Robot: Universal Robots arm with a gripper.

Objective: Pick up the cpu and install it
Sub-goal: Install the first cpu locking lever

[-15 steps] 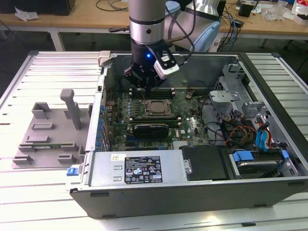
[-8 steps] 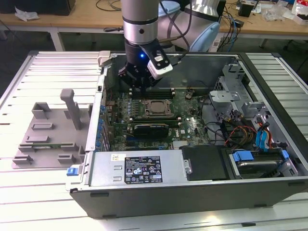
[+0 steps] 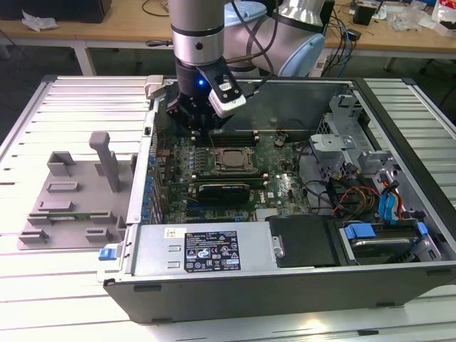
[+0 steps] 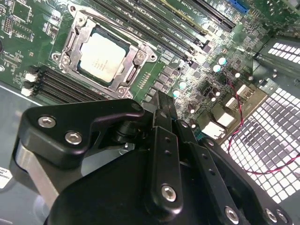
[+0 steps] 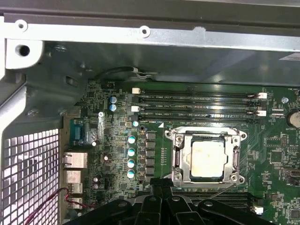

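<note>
The cpu (image 3: pixel 226 158) is a flat silver square lying inside the metal socket frame (image 3: pixel 246 169) on the green motherboard of the open computer case. Both wrist views show it seated in the frame, as cpu (image 4: pixel 102 57) and cpu (image 5: pixel 206 159). My gripper (image 3: pixel 200 127) hangs over the board just beyond the socket's far corner, toward the exterior view's left. Its black fingers come together at the gripper's tip (image 4: pixel 161 102), with nothing between them. They stand apart from the cpu, beside the socket and above the board, as at the gripper (image 5: pixel 159 183).
A grey plastic tray (image 3: pixel 68 199) with upright posts lies on the slatted table at the exterior view's left. Memory slots (image 5: pixel 197 105) run beside the socket. The case wall (image 3: pixel 142 178), a silver power supply (image 3: pixel 206 249) and a drive cage with cables (image 3: pixel 356 178) surround the board.
</note>
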